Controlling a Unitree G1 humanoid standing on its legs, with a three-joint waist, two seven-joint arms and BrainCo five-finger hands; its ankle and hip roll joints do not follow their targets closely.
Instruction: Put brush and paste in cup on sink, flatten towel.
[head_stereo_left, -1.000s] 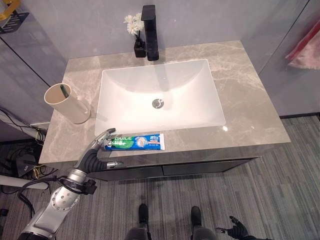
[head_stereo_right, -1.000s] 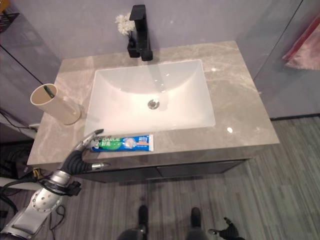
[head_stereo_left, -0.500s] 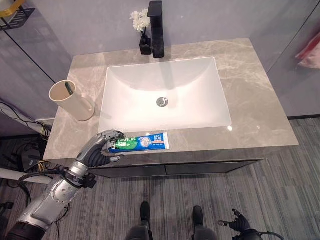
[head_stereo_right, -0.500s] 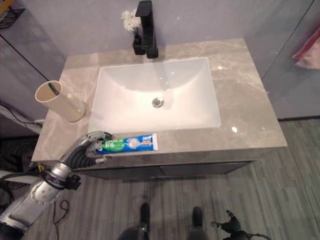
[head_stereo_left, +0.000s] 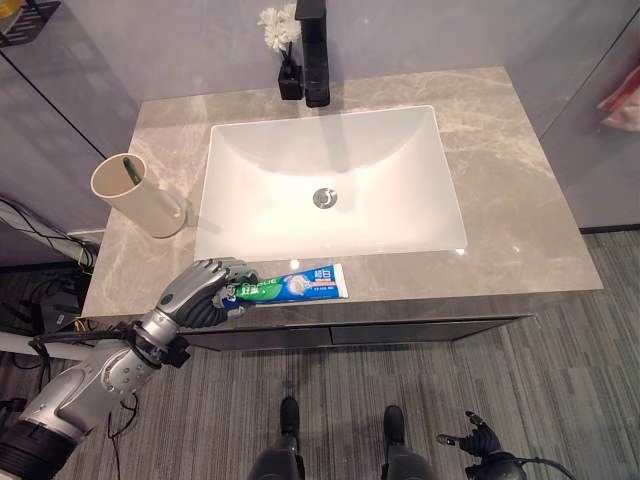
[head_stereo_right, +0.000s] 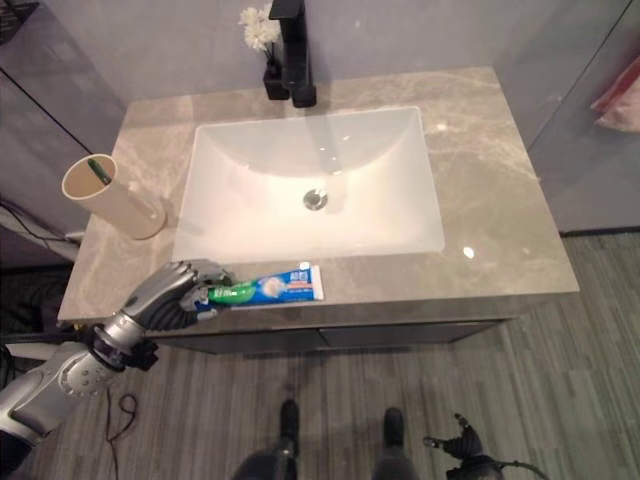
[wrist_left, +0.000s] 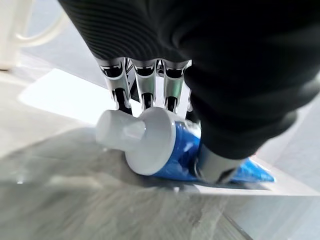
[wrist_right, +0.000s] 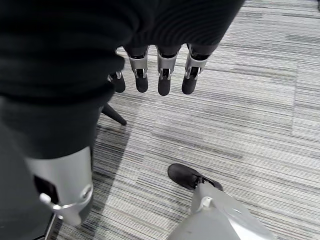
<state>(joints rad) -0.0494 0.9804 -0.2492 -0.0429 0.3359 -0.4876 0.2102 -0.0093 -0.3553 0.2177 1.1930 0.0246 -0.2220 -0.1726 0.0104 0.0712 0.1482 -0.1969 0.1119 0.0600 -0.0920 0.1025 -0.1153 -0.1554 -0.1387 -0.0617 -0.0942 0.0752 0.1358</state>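
A: At the front edge of the counter (head_stereo_left: 520, 215), what do you see the left hand (head_stereo_left: 200, 293) doing?

B: Look at your left wrist view: the fingers (wrist_left: 145, 82) curl over the capped end of the paste (head_stereo_left: 290, 286) and the thumb (wrist_left: 215, 167) presses from the other side, so the hand is gripping the tube. The white cap (wrist_left: 137, 137) pokes out past the fingers, and the tube lies flat on the stone, just in front of the basin (head_stereo_left: 330, 185).

A: And the brush?

B: You'll find a green brush (head_stereo_left: 129, 170) standing inside the cup (head_stereo_left: 135, 196), which sits on the counter left of the basin, well apart from the paste.

A: The right hand?

B: Your right hand (head_stereo_left: 480, 440) hangs low over the striped floor (wrist_right: 250, 110), away from the counter. In its wrist view the fingers (wrist_right: 165, 75) hang loosely uncurled with nothing in them.

A: Anything else on the counter?

B: A black tap (head_stereo_left: 313, 50) stands behind the basin, with a small vase of white flowers (head_stereo_left: 275, 28) just beside it. A pink cloth (head_stereo_left: 622, 95) shows at the far right, off the counter
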